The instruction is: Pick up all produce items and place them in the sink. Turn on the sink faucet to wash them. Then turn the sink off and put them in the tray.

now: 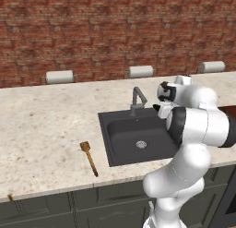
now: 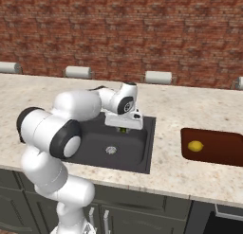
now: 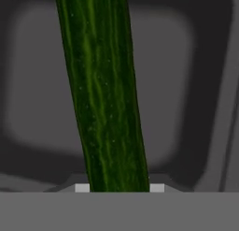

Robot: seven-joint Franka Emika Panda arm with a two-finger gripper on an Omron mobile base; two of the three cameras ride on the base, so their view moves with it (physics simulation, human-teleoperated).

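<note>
The dark green cucumber [image 3: 105,94] runs lengthwise through the hand view, held between my fingertips [image 3: 82,188], with the dark basin blurred behind it. My gripper [image 2: 123,128] is shut on the cucumber and hangs over the back part of the sink [image 2: 137,152]; a sliver of green [image 2: 122,130] shows under the hand. The small yellow piece [image 2: 195,146] lies in the reddish-brown tray [image 2: 220,150] on the counter right of the sink. The grey faucet [image 1: 137,100] stands at the sink's [image 1: 124,139] back rim, its spout angled over the basin.
A brown wooden spoon [image 1: 88,157] lies on the counter left of the sink, near the front edge. Stool backs show along the counter's far edge. My own arm [image 1: 198,125] covers the sink's right side in the left base view.
</note>
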